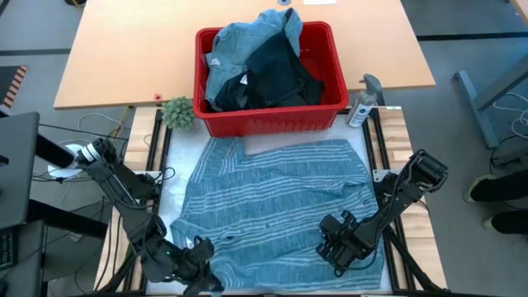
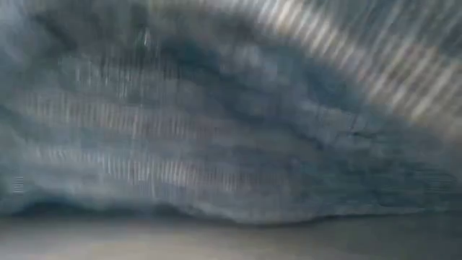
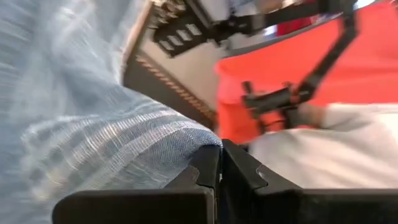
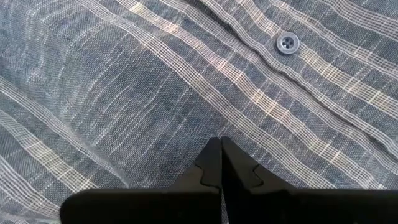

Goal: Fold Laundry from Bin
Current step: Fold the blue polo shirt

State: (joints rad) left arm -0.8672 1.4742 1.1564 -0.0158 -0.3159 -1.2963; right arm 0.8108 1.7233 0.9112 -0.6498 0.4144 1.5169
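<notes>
**Striped shirt spread flat, right gripper down on its near half, left one raised**

Red bin [image 1: 334, 82] at the far end of the work mat, about centred. It holds crumpled laundry: a light blue denim-like piece [image 1: 239, 45] heaped high over the far-left rim, dark navy trousers [image 1: 276, 74] bunched in the middle. A little red floor shows at the right wall.

Just left of the bin, a small green plant [image 1: 176, 112]. Just right of it, a spray bottle [image 1: 362, 103], near the bin's corner.

Blue-grey white-striped shirt [image 1: 272, 206] lies opened out on the white mat [image 1: 173, 169], from the bin's front wall to the near edge. It covers most of the mat; bare strips remain along the left side and at the near right corner. Cloth rumpled at the left, smoother at the right. A button [image 4: 286, 43] and placket show in the right wrist view.

Left gripper [image 1: 198, 260] raised over the shirt's near-left corner, fingers pressed together; the left wrist view shows a fold of striped cloth at the fingertips, probably pinched, though the contact is hard to make out.

Right gripper [image 4: 221, 149] low over the near-right part of the shirt, fingers pressed together, tips at the weave, nothing visibly caught between them.

Low view mostly striped cloth, with a plain grey-beige strip along the bottom.
</notes>
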